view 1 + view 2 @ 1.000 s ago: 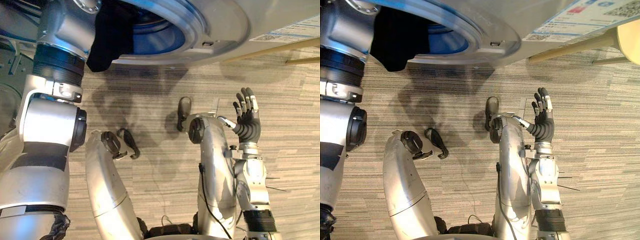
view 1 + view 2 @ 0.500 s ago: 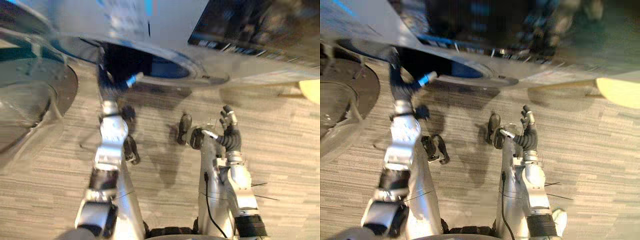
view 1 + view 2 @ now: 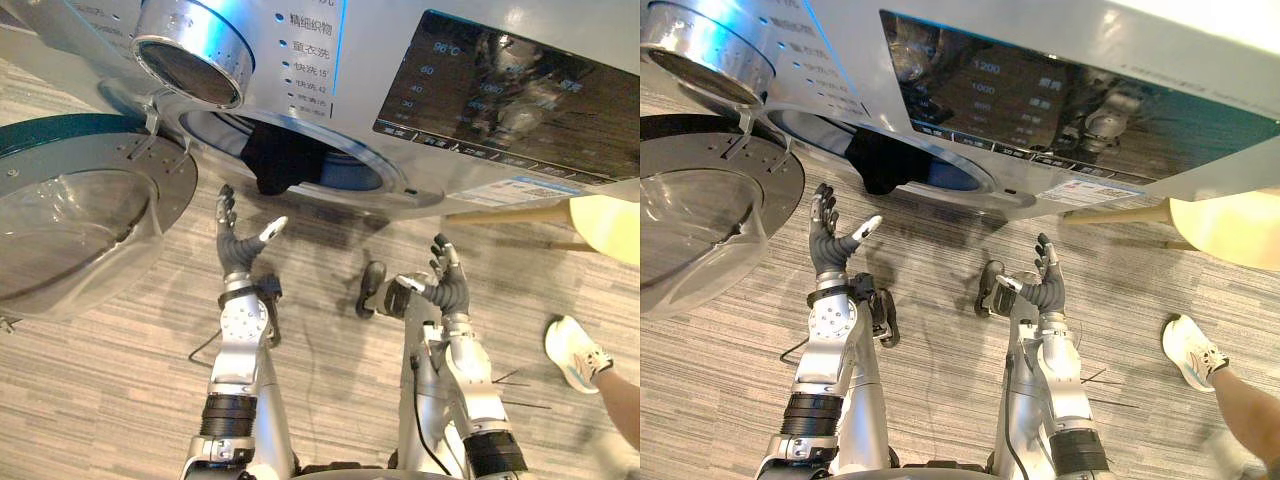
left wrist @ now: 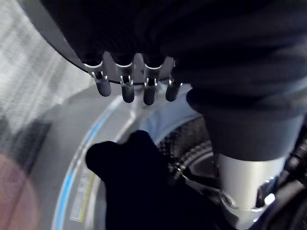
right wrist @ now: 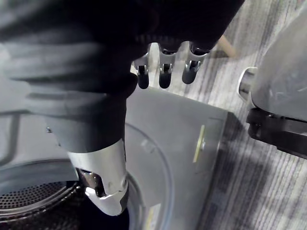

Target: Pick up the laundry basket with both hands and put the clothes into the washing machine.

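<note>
The left hand (image 3: 236,250) was raised with straight, spread fingers and the thumb out to the side, holding nothing. It hung just below the drum opening. The right hand (image 3: 450,290) was lower and nearer the body, fingers likewise straight and empty, palm turned toward the machine.

Past the left hand, a black cloth garment (image 3: 282,160) lay over the lower lip of the round, blue-lit drum opening (image 3: 352,174) of the silver front-loading washing machine (image 3: 300,60). Part of it was inside and a fold drooped outside over the rim. The left wrist view showed the same dark cloth bunched at the mouth of the drum. The round glass door (image 3: 80,215) stood swung wide open to the left, above the striped grey floor (image 3: 330,400). A person's white shoe (image 3: 573,352) rested on the floor at the right.

By this layout, the loading looked nearly done: the garment had reached the machine, but the hanging fold probably needed pushing fully inside.
</note>
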`<state>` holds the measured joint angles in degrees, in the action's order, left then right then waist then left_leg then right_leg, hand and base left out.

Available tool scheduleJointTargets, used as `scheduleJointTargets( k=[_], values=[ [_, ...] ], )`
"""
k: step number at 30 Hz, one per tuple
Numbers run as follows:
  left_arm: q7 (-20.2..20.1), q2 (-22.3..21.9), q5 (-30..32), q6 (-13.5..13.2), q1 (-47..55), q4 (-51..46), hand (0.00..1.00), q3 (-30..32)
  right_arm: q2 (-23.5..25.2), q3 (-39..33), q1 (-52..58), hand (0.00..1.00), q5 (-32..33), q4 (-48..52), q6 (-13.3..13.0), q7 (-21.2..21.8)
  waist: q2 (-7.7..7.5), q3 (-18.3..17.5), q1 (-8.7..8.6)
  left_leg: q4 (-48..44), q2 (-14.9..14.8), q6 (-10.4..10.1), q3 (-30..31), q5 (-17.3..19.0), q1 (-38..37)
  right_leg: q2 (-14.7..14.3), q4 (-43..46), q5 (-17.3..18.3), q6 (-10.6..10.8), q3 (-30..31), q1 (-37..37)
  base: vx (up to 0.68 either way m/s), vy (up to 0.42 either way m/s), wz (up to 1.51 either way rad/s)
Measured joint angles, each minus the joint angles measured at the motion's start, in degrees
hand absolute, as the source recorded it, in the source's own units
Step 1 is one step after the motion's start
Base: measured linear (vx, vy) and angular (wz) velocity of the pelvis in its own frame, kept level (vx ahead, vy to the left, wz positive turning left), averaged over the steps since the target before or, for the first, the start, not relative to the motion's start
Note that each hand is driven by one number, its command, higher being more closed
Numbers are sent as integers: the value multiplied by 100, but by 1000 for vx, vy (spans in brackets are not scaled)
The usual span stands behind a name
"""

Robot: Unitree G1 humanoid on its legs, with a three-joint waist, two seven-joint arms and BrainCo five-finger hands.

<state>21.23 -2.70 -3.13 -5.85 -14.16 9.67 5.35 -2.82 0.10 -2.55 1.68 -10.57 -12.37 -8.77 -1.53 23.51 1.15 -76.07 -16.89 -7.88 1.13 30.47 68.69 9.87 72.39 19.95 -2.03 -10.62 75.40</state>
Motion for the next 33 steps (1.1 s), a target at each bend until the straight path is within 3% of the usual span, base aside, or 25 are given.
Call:
scheduleJointTargets(
  k=[7,11,18,19,24,27,33],
  values=[
    [-112,125,-853,-15,-1079,1219,0,185,-25,34,-240,0,121,-119,-3,-6,-10,-6,-29,-150,-83,-7,-45,-1,232,-101,35,-75,-114,62,269,-17,-36,-9],
    [-256,344,-1274,-14,-1876,1829,0,178,-97,42,-424,0,227,-142,-7,-8,-17,-9,-75,-248,-204,-1,-77,6,403,-214,32,-145,-77,98,467,-35,-36,-18],
    [-287,579,-1540,-30,-2575,2300,0,185,-105,45,-523,0,238,-84,-84,-15,-37,-7,-231,-289,-323,1,-146,8,591,-368,-65,-270,-72,146,693,-17,-15,-15],
    [-280,630,-1534,-30,-2578,2310,100,178,-104,46,-530,0,238,-85,-84,-16,-46,-2,-268,-288,-326,1,-145,8,598,-373,-67,-273,-74,145,701,4,-13,-7],
    [-130,881,-1529,-14,-2734,2567,100,270,-101,54,-531,0,238,-71,-90,-6,-88,12,-304,-284,-405,1,-164,8,626,-422,-138,-321,-35,148,725,-7,-5,-6],
    [-110,1228,-1514,51,-2926,2682,100,328,-98,88,-527,0,239,25,-93,-1,-212,52,-329,-286,-416,5,-233,7,704,-446,-164,-377,38,215,847,-13,3,-10],
    [-122,1364,-1472,90,-3201,2690,100,347,-92,81,-507,0,242,67,-113,5,-271,83,-344,-355,-414,73,-266,43,753,-452,-177,-456,-60,260,886,6,9,-4]
  ],
)
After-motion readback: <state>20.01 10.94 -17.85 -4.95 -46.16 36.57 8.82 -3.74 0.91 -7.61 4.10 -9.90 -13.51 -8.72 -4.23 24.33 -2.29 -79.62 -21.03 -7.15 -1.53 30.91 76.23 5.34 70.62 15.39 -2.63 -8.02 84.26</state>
